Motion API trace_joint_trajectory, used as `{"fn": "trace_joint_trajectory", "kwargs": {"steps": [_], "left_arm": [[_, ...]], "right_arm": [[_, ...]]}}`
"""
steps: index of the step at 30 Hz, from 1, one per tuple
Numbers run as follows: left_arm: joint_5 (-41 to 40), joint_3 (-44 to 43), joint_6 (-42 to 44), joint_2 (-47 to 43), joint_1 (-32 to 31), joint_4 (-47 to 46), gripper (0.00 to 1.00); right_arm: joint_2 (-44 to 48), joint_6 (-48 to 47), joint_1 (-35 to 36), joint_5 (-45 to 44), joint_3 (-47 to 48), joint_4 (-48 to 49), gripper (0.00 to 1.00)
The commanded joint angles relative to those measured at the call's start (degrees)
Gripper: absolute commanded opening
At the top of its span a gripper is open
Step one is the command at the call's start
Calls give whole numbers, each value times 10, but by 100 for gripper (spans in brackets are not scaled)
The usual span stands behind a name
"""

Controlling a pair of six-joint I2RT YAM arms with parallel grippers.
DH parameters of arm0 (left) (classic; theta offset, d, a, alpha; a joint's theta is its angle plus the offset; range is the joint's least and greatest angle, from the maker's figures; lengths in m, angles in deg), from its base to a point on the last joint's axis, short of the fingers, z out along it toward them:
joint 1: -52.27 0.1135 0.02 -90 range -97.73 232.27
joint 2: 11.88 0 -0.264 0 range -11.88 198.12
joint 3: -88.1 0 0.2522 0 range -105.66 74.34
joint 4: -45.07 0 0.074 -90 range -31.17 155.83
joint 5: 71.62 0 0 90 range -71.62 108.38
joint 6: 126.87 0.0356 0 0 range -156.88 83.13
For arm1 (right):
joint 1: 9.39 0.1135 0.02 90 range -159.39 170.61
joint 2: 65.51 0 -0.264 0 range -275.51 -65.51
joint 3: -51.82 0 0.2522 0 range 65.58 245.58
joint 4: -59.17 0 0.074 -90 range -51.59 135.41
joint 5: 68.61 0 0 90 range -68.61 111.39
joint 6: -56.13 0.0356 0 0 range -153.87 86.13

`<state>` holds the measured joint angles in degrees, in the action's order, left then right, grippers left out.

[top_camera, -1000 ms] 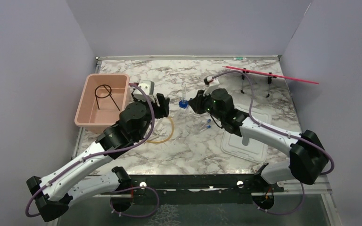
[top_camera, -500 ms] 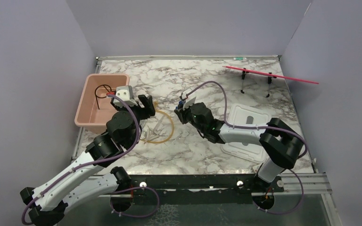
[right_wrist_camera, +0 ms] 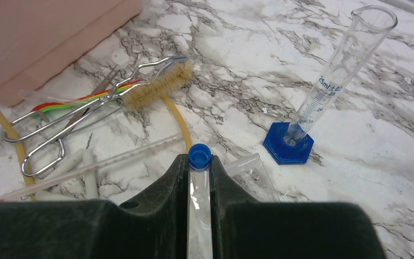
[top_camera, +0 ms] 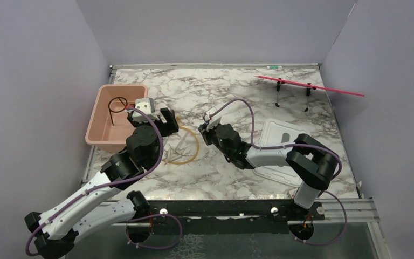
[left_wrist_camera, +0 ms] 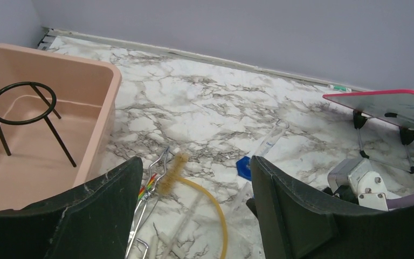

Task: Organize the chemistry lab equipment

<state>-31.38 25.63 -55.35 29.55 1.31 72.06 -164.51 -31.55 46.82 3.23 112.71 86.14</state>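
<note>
My right gripper (right_wrist_camera: 199, 168) is shut on a clear blue-capped tube (right_wrist_camera: 199, 156), held low over the marble table. Ahead of it lie the metal tongs (right_wrist_camera: 86, 116), a bristle brush (right_wrist_camera: 156, 83) and the amber tubing loop (right_wrist_camera: 178, 121). A blue-based clear vial (right_wrist_camera: 323, 91) stands upright to the right. My left gripper (left_wrist_camera: 194, 167) hangs open and empty above the tongs (left_wrist_camera: 148, 189) and tubing (left_wrist_camera: 210, 199). The black wire ring (left_wrist_camera: 24, 105) stands inside the pink tub (left_wrist_camera: 113, 81). From above, the left gripper (top_camera: 168, 125) and right gripper (top_camera: 204, 129) are close together.
The pink tub (top_camera: 94, 116) sits at the table's left. A white lid (top_camera: 280, 137) lies at the right, partly under my right arm. A pink board on black stands (top_camera: 307, 85) is at the back right. A thin glass rod (right_wrist_camera: 113, 162) lies near the tongs.
My left arm has drawn back toward the tub and its jaws have widened. My right arm has swung left and lower with the tube, from beside the vial toward the tubing.
</note>
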Motion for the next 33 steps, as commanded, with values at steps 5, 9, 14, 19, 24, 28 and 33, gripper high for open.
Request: {"fn": "trace_joint_trajectory", "kwargs": {"steps": [5, 9, 14, 19, 24, 28, 33], "left_arm": [[-35, -1, -10, -5, 1, 11, 76], [-36, 1, -11, -5, 1, 11, 76], [-37, 2, -11, 0, 2, 12, 76], [-38, 2, -10, 3, 2, 13, 76], [-39, 2, -10, 6, 2, 13, 76], [-42, 2, -11, 6, 1, 14, 76], [-43, 1, -11, 8, 1, 16, 77]], "right_arm": [[-20, 1, 1, -15, -17, 34, 12], [-29, 9, 1, -13, -19, 27, 12], [-48, 19, 1, -14, -16, 26, 13], [-68, 22, 1, -16, -6, 21, 15], [-74, 21, 1, -15, -5, 17, 21], [-51, 40, 1, -11, -6, -1, 42], [9, 93, 0, -24, 18, -89, 64]]}}
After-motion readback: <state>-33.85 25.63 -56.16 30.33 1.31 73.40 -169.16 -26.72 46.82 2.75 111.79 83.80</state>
